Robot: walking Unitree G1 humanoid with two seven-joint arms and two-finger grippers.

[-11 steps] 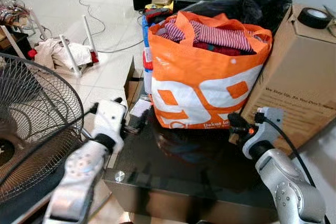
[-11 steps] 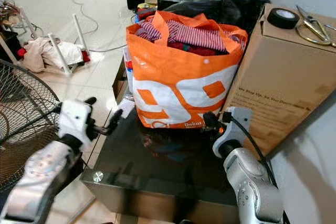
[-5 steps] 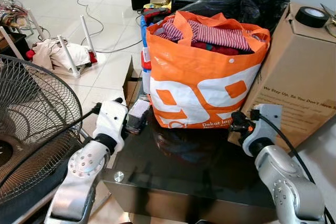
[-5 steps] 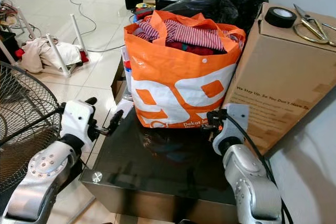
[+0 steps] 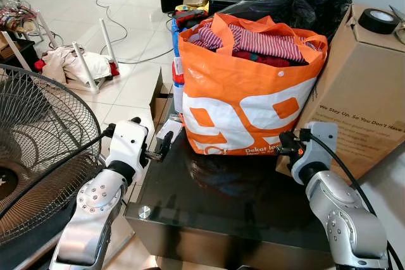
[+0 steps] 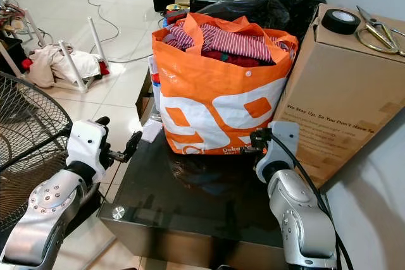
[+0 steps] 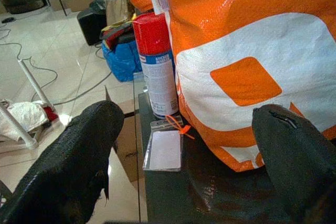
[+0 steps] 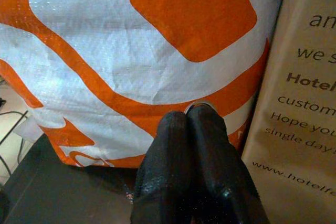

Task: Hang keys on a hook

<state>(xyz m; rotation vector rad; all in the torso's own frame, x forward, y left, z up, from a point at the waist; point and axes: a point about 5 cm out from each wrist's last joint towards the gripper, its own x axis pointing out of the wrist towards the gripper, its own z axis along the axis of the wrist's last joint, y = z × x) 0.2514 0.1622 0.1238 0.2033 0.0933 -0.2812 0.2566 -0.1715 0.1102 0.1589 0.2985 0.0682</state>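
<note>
At nine o'clock from the table we see one wire fan (image 5: 38, 150), the biggest thing nearby. One black glass table (image 5: 240, 207) lies ahead of us. One orange-and-white bag (image 5: 247, 105) stands at its twelve o'clock edge, stuffed with striped clothes (image 5: 266, 42). We can read "Dekat" low on the bag's front, and the letters after it are too small to make out.

At two o'clock one cardboard box (image 5: 361, 86) stands beside the bag. It is printed "We Stay Up, So You Don't", and close up we catch "Hotel", "Hope you" and "www.hotel". On its top lie one roll of black tape (image 5: 378, 21) and one pair of scissors (image 6: 376, 30).

The left gripper (image 7: 189, 119) hovers at the table's ten o'clock corner. Its two fingers are spread wide and hold nothing. Beyond it one red spray can (image 7: 156, 66) stands against the bag, its blue label starting "STICKER". One clear card sleeve (image 7: 164, 149) with an orange tie lies flat before the can.

The right gripper (image 8: 188, 116) sits at three o'clock, just before the bag's lower corner. Its fingers are pressed tight together, and a sliver of silver ring (image 8: 201, 105) is pinched at their tips. We cannot tell whether keys hang from it.
</note>
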